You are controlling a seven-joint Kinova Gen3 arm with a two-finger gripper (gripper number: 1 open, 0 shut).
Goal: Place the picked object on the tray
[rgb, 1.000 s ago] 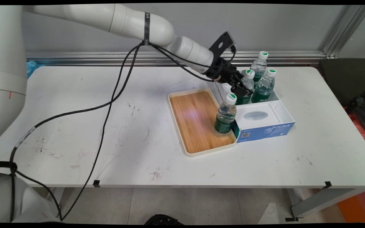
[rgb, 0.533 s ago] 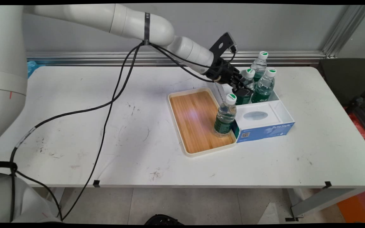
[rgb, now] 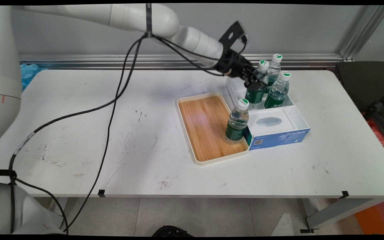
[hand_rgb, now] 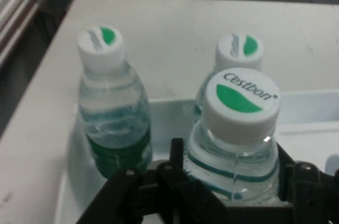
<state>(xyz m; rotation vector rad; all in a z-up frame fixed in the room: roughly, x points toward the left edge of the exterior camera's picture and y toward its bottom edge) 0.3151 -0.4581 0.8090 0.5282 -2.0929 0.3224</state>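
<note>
Held water bottle [rgb: 258, 85] [hand_rgb: 235, 134] is pinched in the pincer [rgb: 254, 87] [hand_rgb: 228, 181], above the white box [rgb: 287, 118]. Two bottles [rgb: 278, 90] [rgb: 272, 71] stand beyond it; another bottle [rgb: 237, 121] stands below on the wooden tray [rgb: 205, 128].

I see clear, glossy plastic on the bottle [hand_rgb: 233, 144] clamped in my matt black gripper [rgb: 254, 87], with a smooth white plastic cap and a shiny green film label. Two bottles [hand_rgb: 112, 113] beside it look the same. The box [rgb: 275, 128] seems to be smooth white and blue card. The tray [rgb: 212, 159] has a wood-grain floor with a satin sheen and a cream plastic rim. The white table [rgb: 112, 140] is matt and scuffed.
</note>
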